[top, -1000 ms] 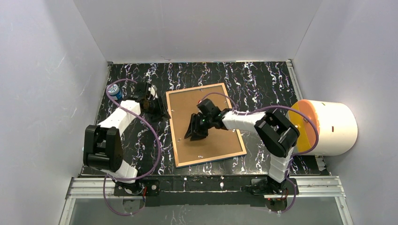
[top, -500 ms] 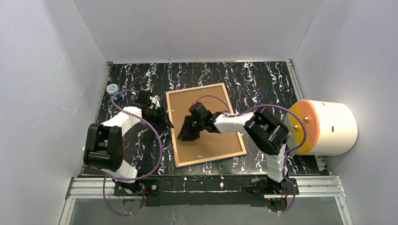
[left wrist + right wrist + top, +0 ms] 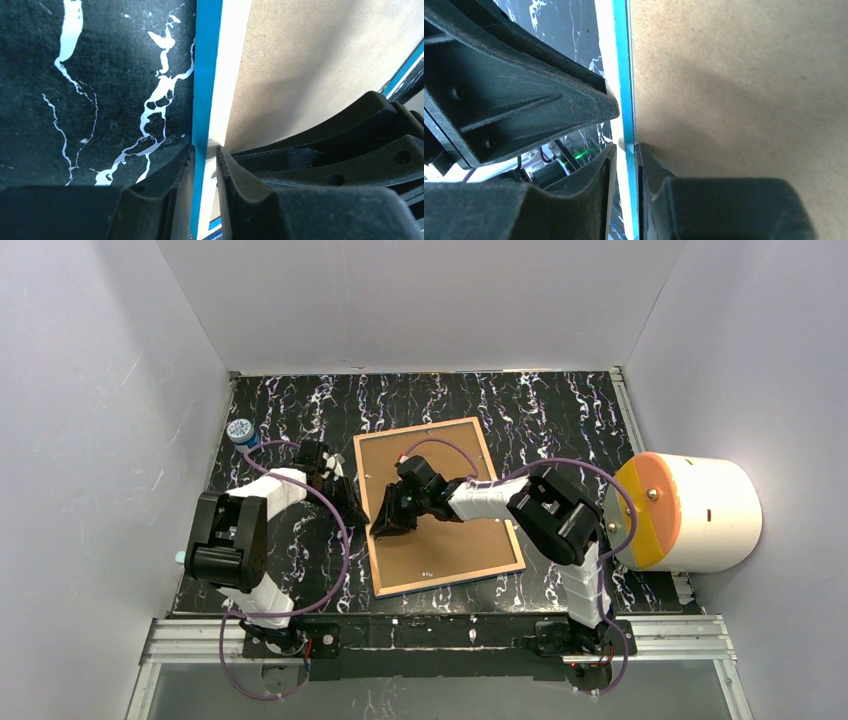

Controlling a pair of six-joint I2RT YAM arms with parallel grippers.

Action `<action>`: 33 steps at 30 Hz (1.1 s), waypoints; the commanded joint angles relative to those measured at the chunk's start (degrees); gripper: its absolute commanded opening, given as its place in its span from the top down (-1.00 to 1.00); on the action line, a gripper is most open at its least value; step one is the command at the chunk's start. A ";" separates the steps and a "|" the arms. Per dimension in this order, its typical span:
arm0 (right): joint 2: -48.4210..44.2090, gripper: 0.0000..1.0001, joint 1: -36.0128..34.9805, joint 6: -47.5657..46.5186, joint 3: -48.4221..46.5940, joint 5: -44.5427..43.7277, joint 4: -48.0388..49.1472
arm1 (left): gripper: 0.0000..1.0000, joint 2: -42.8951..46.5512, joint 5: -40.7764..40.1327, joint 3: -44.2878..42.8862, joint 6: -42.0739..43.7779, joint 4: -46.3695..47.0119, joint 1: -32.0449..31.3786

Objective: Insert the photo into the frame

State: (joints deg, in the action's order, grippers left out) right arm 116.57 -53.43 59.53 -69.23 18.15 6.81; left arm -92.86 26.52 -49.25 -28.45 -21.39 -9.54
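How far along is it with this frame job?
Done: hard to say; the frame lies face down with the brown backing board in place, and no photo shows. In hand: the left gripper and right gripper both pinch its left rim. Left: the photo, unless it already sits hidden under the board.

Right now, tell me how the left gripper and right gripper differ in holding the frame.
The left gripper hangs over the marbled table, outside the frame; the right gripper hangs over the brown backing board, inside it. The left arm reaches a short way; the right arm stretches across the board's whole width. Shared: both pairs of jaws pinch the frame's same long rim.
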 commanded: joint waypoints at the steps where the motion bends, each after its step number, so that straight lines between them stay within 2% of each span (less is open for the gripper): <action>1: 3.38 0.42 -0.44 -5.24 -0.78 2.97 1.58 | 0.60 -1.11 0.43 -0.37 0.37 -0.87 -0.30; 8: 3.46 0.43 -0.61 -10.01 0.32 6.18 1.09 | 0.62 -3.42 -0.40 -1.87 0.32 -0.85 -0.30; 17: 3.53 0.40 -0.50 -14.43 -2.67 9.56 -1.94 | 0.60 -5.61 -1.67 -4.75 0.36 -0.85 -0.30; 19: 2.85 0.36 -0.24 -14.44 -4.77 8.74 -3.93 | 0.53 -6.02 -2.47 -5.20 0.56 -0.85 -0.30; 22: 0.57 0.25 0.51 -16.11 -9.35 5.86 -8.54 | 0.29 -6.50 -5.02 -5.53 1.08 -0.81 -0.28; 25: -1.83 0.15 2.00 -18.00 -12.43 3.21 -13.55 | 0.21 -6.91 -6.59 -5.95 1.71 0.02 -0.26; 28: -6.33 0.12 3.62 -18.86 -10.04 2.19 -15.51 | 0.23 -8.64 -7.58 -7.43 2.82 0.23 -0.30; 33: -15.23 0.09 6.51 -19.88 -2.84 -2.24 -18.87 | 0.46 -10.91 -8.25 -10.37 3.00 0.29 -0.32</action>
State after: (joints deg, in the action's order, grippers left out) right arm 109.58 -49.43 41.63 -75.85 19.79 -7.38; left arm -101.19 23.86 -57.95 -27.55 -22.24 -9.87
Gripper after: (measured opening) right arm 0.450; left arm 0.305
